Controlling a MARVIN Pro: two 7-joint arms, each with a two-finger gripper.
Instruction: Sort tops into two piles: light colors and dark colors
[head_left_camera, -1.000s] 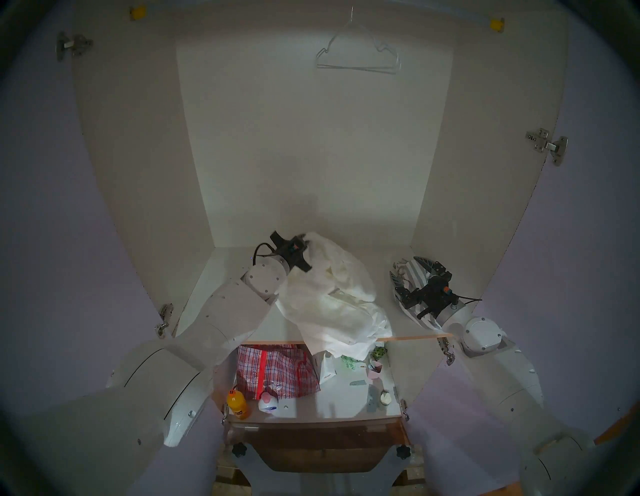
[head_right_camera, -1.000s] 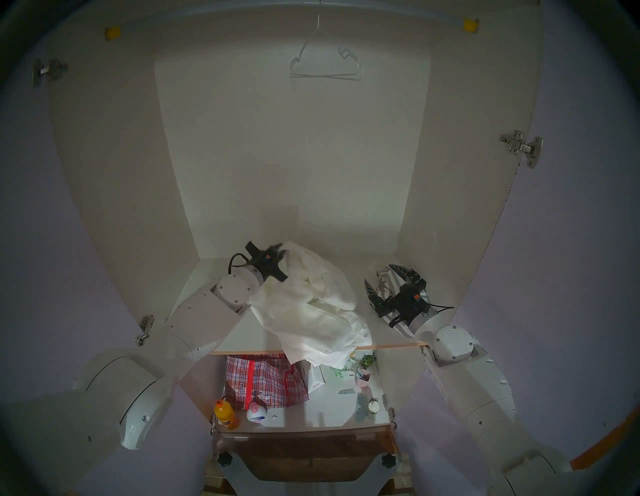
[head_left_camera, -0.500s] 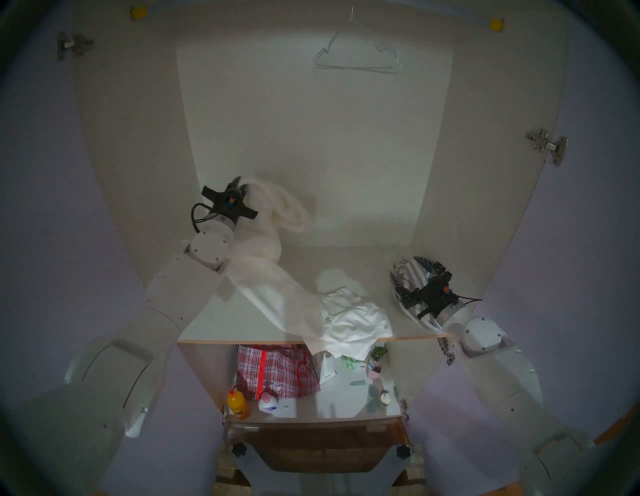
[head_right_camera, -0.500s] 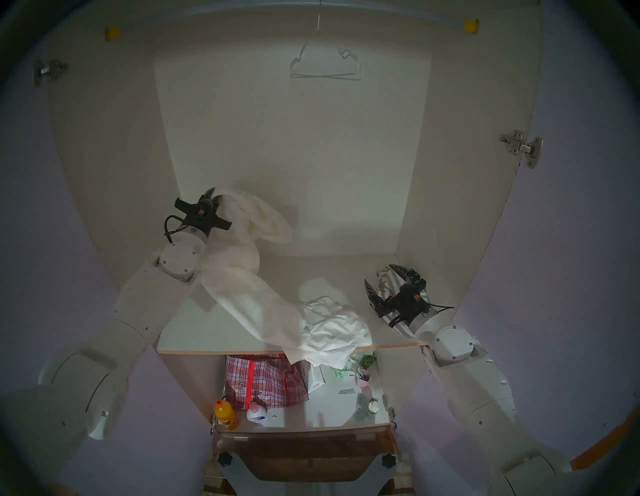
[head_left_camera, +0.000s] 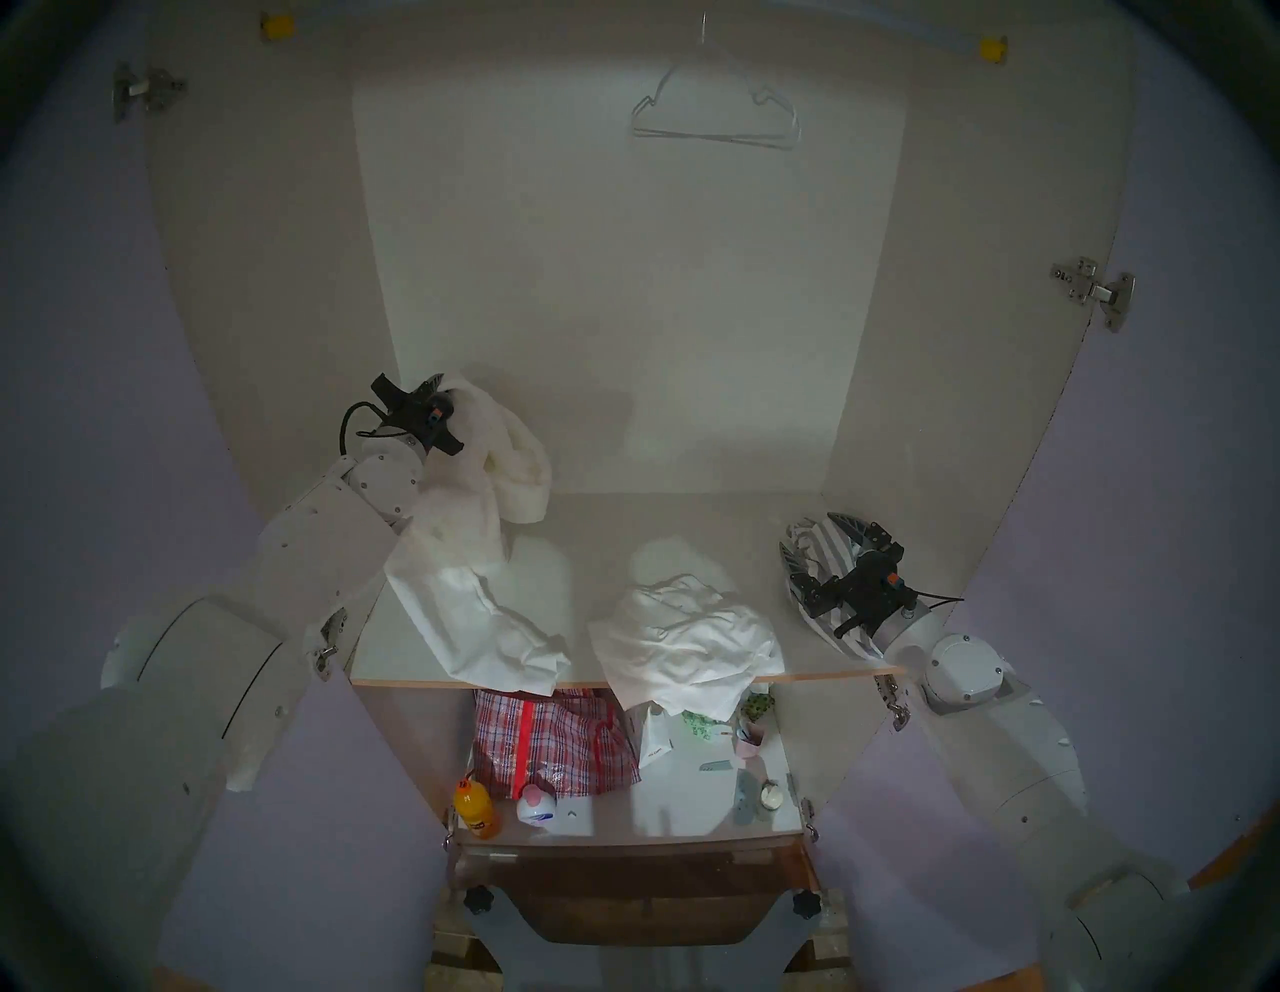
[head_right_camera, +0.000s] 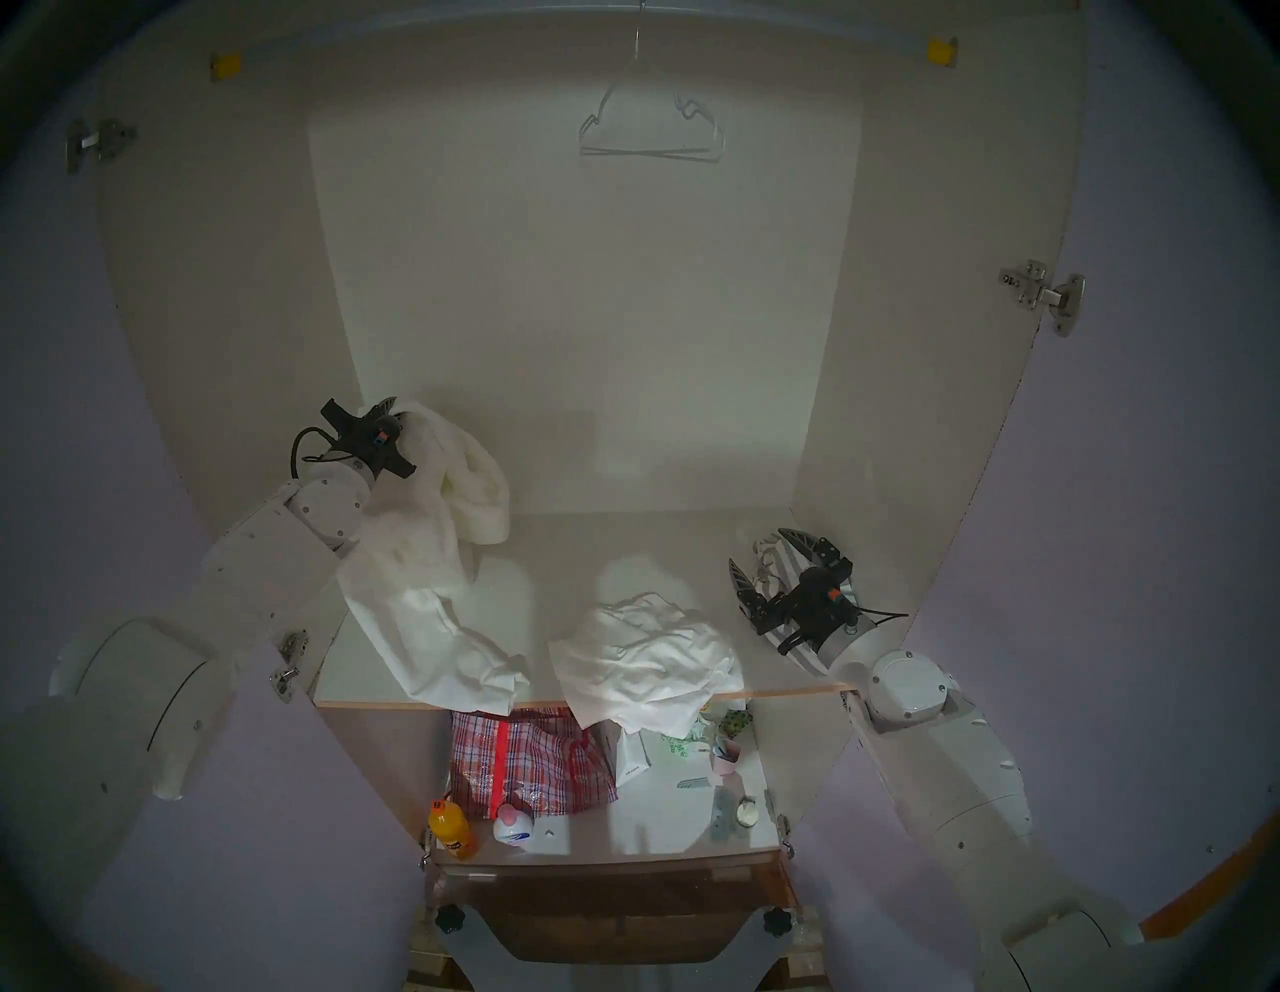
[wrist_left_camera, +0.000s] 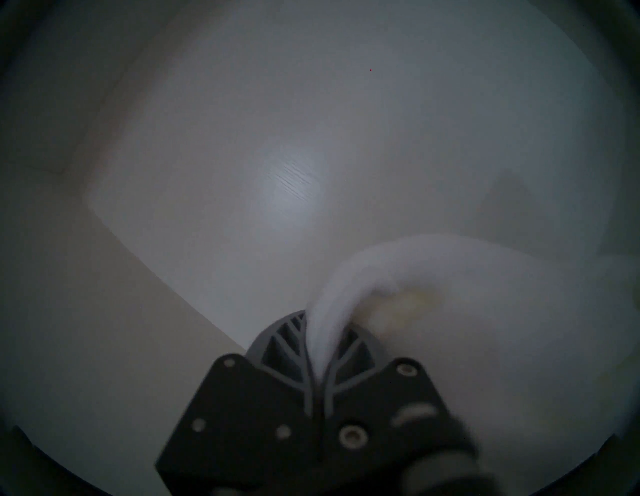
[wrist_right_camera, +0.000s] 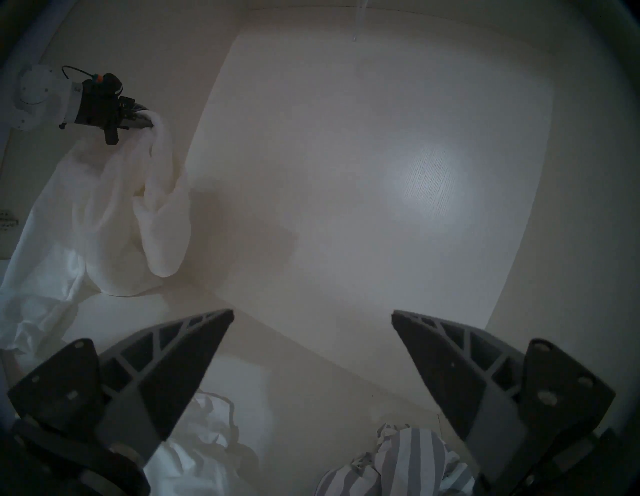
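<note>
Left claw (head_left_camera: 443, 395) is pinched fully closed on a fold of a cream top (head_left_camera: 478, 526), which it holds up at the far left of the shelf (head_left_camera: 589, 526). The cloth hangs from the tips in a long drape, and its lower end lies crumpled at the near left edge of the shelf. In the left wrist view the fabric runs straight out from between the closed fingers (wrist_left_camera: 294, 350).

Right claw (head_left_camera: 821, 554) stands wide open with nothing in it, hovering over the grey-and-white striped top (head_left_camera: 824, 547) bundled at the right end of the shelf — that is the dark pile. A heap of white tops (head_left_camera: 686, 630) sits in the middle, spilling a little over the near edge and apart from the lifted garment.

By my reading, the step in hand is starting a light pile on the left. The next move calls for lowering and releasing the cream top there — well onto the shelf, so its tail does not slide off the front — then going back for the middle heap.
</note>
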